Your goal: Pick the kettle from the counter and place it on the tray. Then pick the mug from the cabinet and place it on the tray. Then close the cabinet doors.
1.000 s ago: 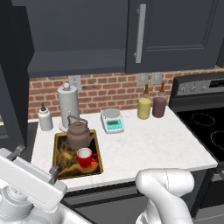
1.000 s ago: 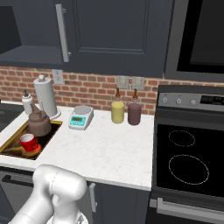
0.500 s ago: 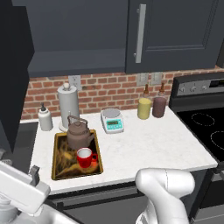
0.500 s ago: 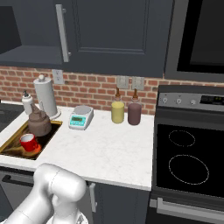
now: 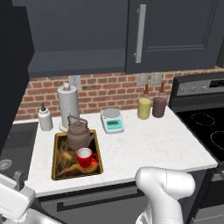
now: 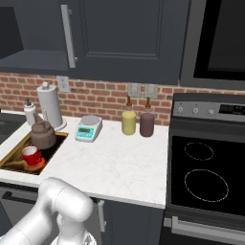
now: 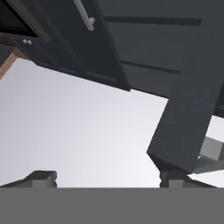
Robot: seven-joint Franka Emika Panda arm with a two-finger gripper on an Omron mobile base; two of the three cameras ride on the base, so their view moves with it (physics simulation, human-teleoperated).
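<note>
Claw [image 7: 105, 177] wide apart, empty, near cabinet door [image 7: 192, 105].

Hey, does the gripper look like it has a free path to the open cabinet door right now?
Probably yes. In the hand view the open door hangs just beyond the gripper, whose jaws stand wide apart with nothing between them, and nothing shows between the fingertips and the door's lower edge.

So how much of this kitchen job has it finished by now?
The kettle and the red mug both sit on the tray, so those steps look done. One cabinet door on the left stands open, so closing is left. The gripper is open and holds nothing.
</note>
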